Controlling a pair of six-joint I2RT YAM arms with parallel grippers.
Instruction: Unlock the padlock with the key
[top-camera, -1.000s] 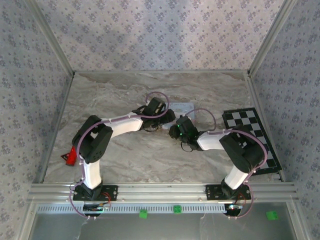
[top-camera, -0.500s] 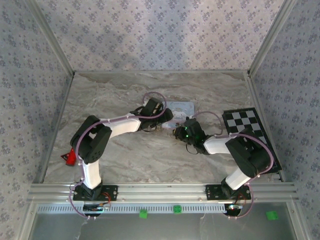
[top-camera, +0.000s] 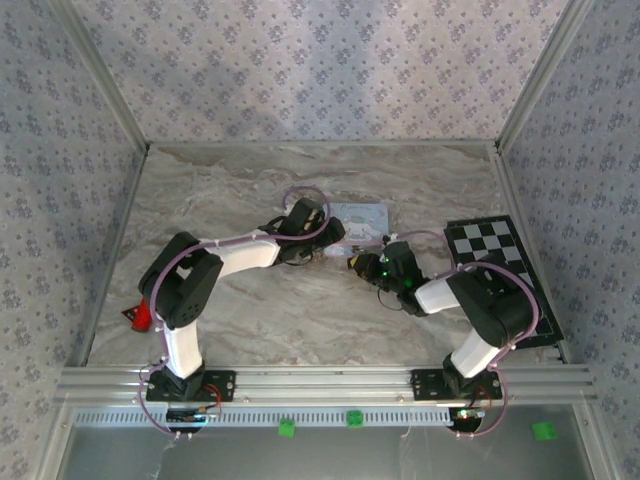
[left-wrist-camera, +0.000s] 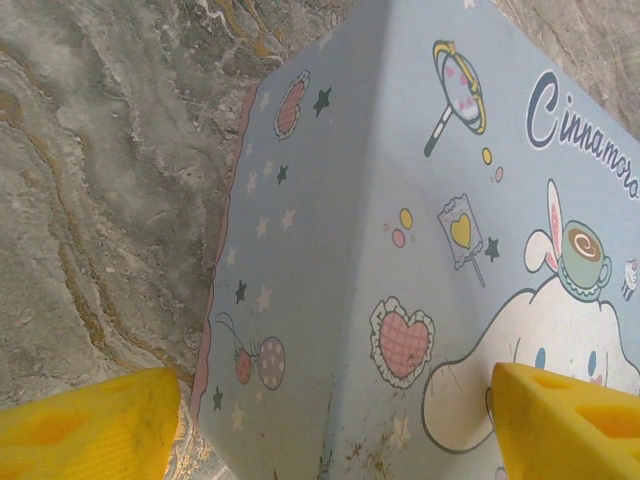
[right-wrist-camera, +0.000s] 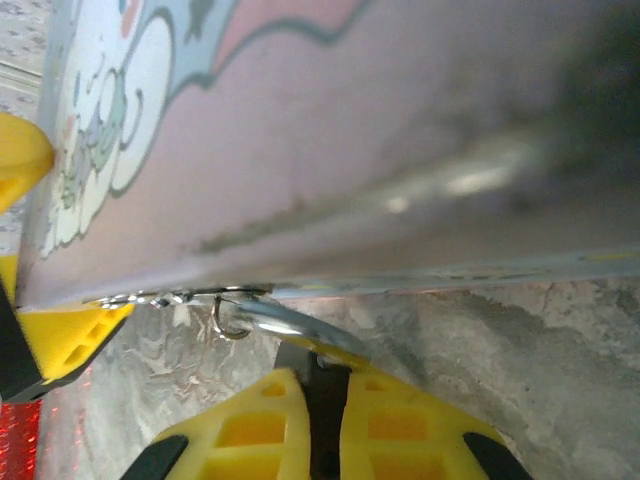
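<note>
One padlock (right-wrist-camera: 321, 402) between fingers (right-wrist-camera: 250, 425) of right tool (right-wrist-camera: 322, 385)

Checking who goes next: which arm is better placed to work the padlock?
Right. The right gripper is shut on the padlock at the edge of the tin; the left gripper stands open astride it, perhaps steadying it.

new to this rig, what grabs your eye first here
The pale blue cartoon tin sits toward the back of the table, near its middle. The left gripper has its yellow jaws wide apart over it, and the right gripper is shut just under its edge. A checkerboard lies at the right edge.
</note>
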